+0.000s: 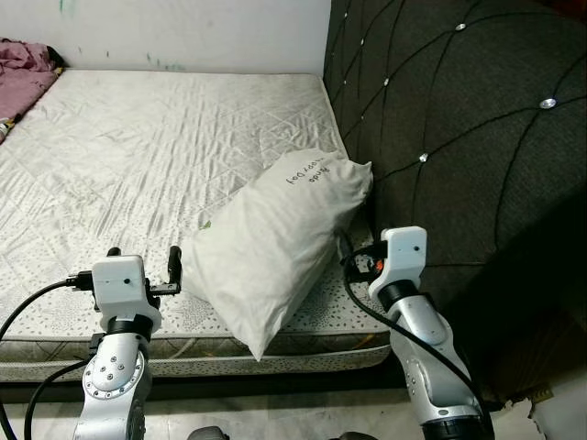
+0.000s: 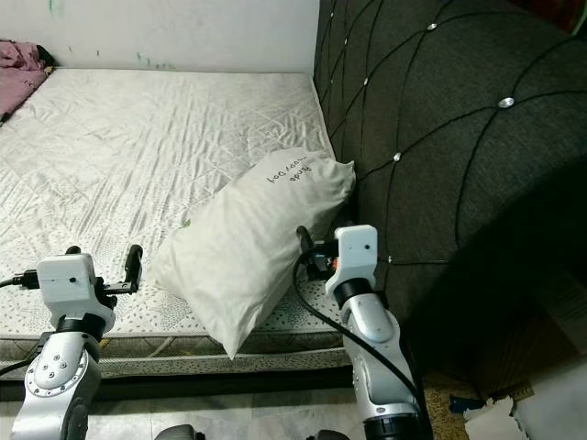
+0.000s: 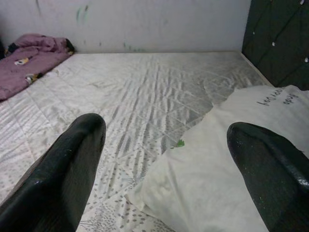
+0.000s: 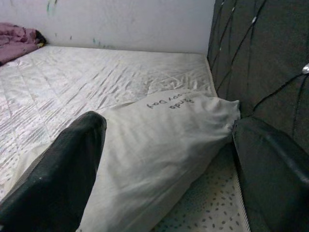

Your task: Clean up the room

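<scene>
A plump white pillow [image 1: 275, 240] with handwriting on its cover lies at an angle on the bare quilted mattress [image 1: 156, 137], its far end leaning on the dark headboard. My left gripper [image 1: 144, 259] hovers open at the mattress's near edge, just left of the pillow's near corner, with nothing between its fingers [image 3: 63, 174]. At the pillow's right side, close to the headboard, my right gripper [image 4: 169, 125] is open too. Seen along its fingers [image 4: 67, 169], the pillow lies just ahead, not held.
The tufted dark headboard [image 1: 459, 119] rises along the bed's right side. A crumpled purple blanket [image 1: 23, 73] lies at the far left corner against the white wall. Bits of white debris [image 2: 514, 412] lie on the floor at lower right.
</scene>
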